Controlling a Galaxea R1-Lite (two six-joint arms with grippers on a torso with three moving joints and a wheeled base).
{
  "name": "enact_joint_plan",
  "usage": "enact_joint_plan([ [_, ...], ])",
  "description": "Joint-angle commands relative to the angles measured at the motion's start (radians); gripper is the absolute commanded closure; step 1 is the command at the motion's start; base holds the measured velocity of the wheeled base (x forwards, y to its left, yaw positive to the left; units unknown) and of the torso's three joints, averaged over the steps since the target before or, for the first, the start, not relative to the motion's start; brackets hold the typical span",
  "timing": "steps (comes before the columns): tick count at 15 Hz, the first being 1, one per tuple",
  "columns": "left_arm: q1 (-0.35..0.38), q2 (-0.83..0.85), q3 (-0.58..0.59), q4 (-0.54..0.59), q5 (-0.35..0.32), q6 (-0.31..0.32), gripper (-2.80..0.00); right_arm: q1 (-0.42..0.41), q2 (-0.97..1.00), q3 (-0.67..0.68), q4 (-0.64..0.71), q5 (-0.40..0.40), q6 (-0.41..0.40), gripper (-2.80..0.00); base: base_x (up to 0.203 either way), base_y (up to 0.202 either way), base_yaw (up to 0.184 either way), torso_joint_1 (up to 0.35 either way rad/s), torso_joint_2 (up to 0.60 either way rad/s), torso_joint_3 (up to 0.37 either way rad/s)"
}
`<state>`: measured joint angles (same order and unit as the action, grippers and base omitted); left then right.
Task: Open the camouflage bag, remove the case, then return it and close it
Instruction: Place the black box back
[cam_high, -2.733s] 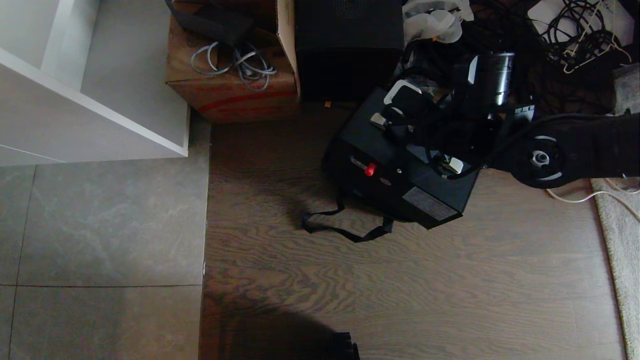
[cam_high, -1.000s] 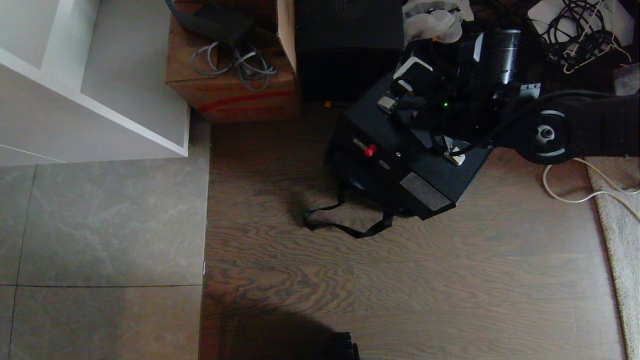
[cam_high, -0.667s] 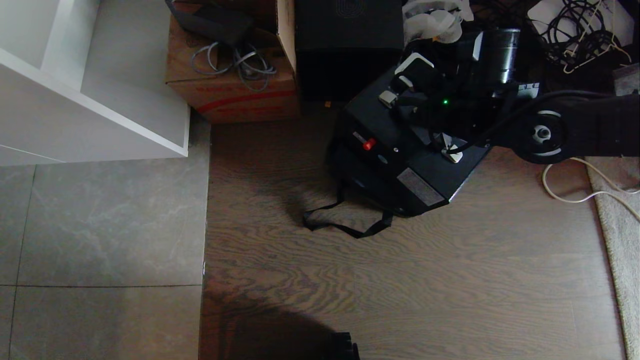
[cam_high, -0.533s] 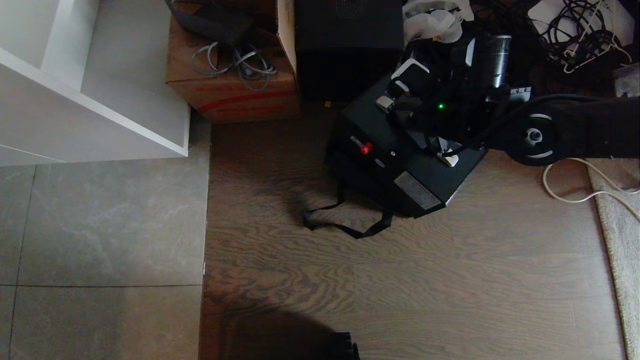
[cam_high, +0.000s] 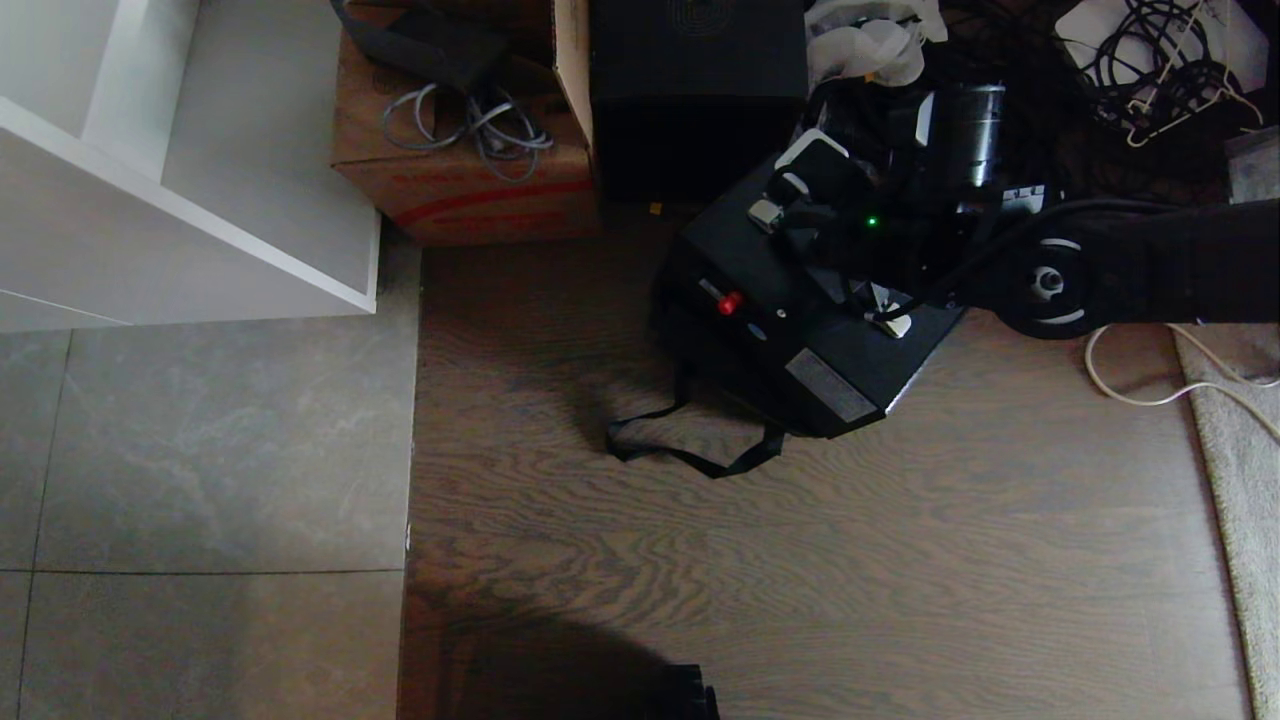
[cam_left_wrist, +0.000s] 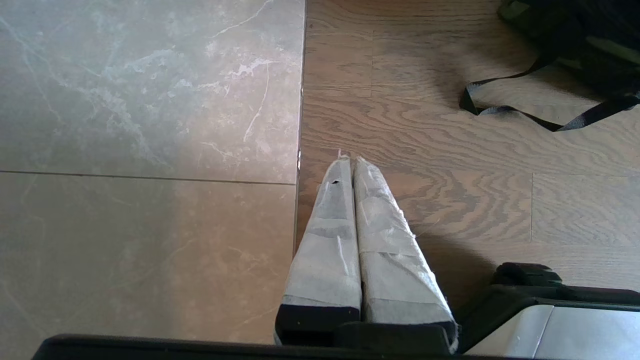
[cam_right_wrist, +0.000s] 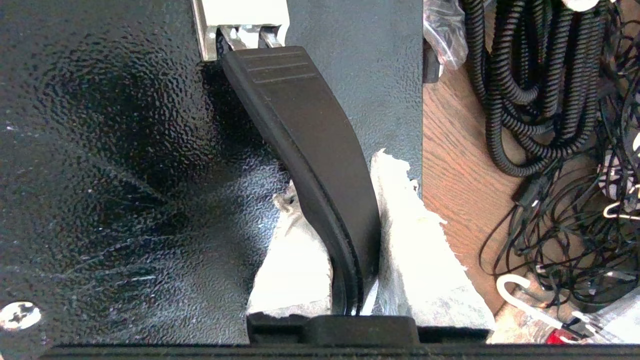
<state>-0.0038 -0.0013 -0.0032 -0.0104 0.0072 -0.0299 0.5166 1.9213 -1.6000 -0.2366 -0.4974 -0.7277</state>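
Camouflage soft fabric bag (cam_high: 700, 345) sits on the wood floor (cam_high: 800, 560), mostly hidden under the rigid black rectangular case (cam_high: 810, 300), its black webbing strap (cam_high: 690, 455) trailing out front. My left gripper (cam_left_wrist: 350, 165) hangs parked over the floor, fingers pressed together. My right gripper (cam_right_wrist: 332, 250) has its padded fingers (cam_right_wrist: 415, 260) clamped on the case's black top handle (cam_right_wrist: 310, 150), case tilted over the bag. Risk: tilted case catches the bag rim or swings on its handle, dragging the bag. Compared with a second ago, the case has sunk slightly towards the bag.
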Motion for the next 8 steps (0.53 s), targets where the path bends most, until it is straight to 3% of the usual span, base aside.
enact_joint_plan([
  [1,0.001,0.001,0.0,0.0,0.0,-0.001,0.0,0.0,-0.002,0.008,0.001,-0.003,-0.006,0.0,0.0,0.0,0.0,0.0,0.0,0.0],
  [8,0.001,0.0,0.0,0.0,0.0,-0.001,0.0,0.0,0.028,0.0,-0.017,-0.004,-0.008,0.0,0.0,0.0,0.0,0.0,0.0,0.0],
])
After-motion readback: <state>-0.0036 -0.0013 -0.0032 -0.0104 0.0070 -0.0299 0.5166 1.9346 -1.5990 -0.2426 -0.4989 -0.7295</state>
